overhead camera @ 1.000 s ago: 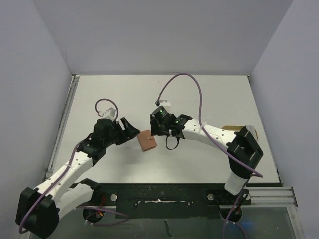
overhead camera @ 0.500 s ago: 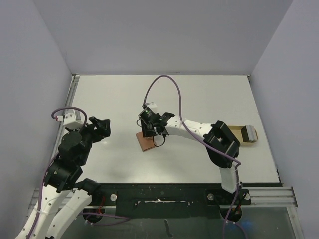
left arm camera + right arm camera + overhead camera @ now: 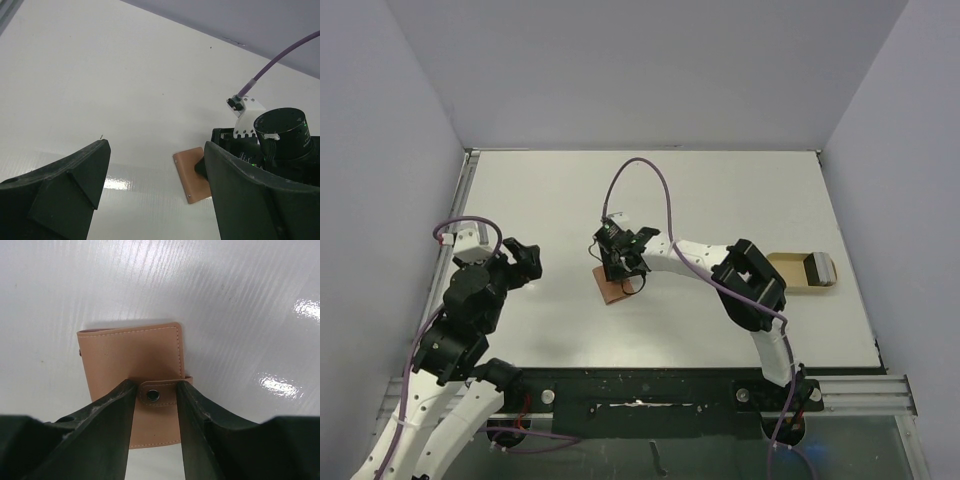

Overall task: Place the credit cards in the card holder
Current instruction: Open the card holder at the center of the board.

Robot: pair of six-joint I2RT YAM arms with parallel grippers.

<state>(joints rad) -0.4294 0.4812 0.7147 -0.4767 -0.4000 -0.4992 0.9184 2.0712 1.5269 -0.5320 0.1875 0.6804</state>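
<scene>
The card holder (image 3: 612, 290) is a reddish-brown leather wallet, lying folded shut on the white table. My right gripper (image 3: 621, 270) is down on it. In the right wrist view the two fingers close in on either side of the wallet's (image 3: 130, 352) snap tab (image 3: 159, 392), with its stud between them. My left gripper (image 3: 523, 260) is open and empty, well to the left of the wallet (image 3: 191, 175). A grey-blue credit card (image 3: 818, 269) lies at the far right.
A tan tray (image 3: 788, 272) sits near the table's right edge with the card at its right end. The right arm stretches across the table's middle. A purple cable loops above the right wrist. A metal rail runs along the left edge.
My left gripper pulled back from beside the wallet to the left side. My right gripper moved left and down onto the wallet.
</scene>
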